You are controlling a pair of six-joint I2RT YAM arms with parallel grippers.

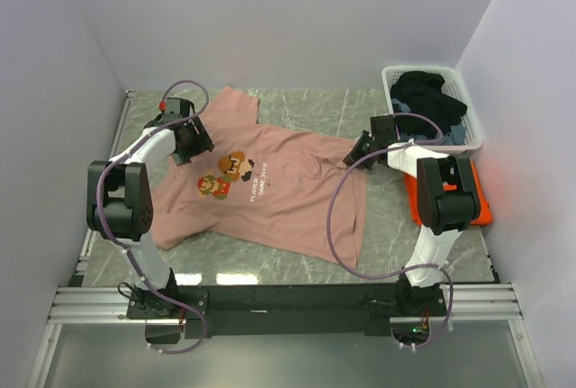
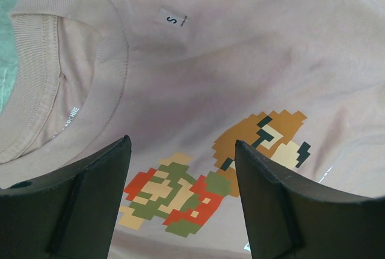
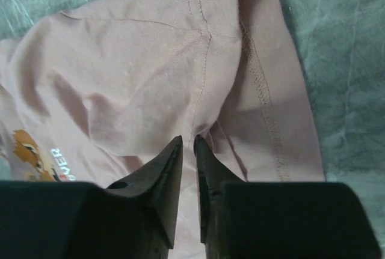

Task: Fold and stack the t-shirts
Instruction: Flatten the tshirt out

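The dusty-pink tee (image 1: 279, 199) lies spread face up on the marble table, its collar at the far left and its pixel graphic (image 1: 229, 175) showing. My left gripper (image 1: 200, 147) hovers open over the chest beside the collar. In the left wrist view it (image 2: 181, 142) is empty, above the graphic (image 2: 180, 196), with the collar (image 2: 66, 60) to the left. My right gripper (image 1: 354, 156) is at the tee's back right hem corner. In the right wrist view it (image 3: 187, 140) is pinched shut on a fold of pink cloth (image 3: 138, 67) at the bottom hem. An orange plastic tray lies at the right, partly under the right arm.
A white laundry basket (image 1: 423, 68) holding dark clothes stands at the back right corner, just behind the right gripper. White walls close in the table on the left, back and right. Bare marble (image 1: 297, 104) shows behind the tee and along the front edge.
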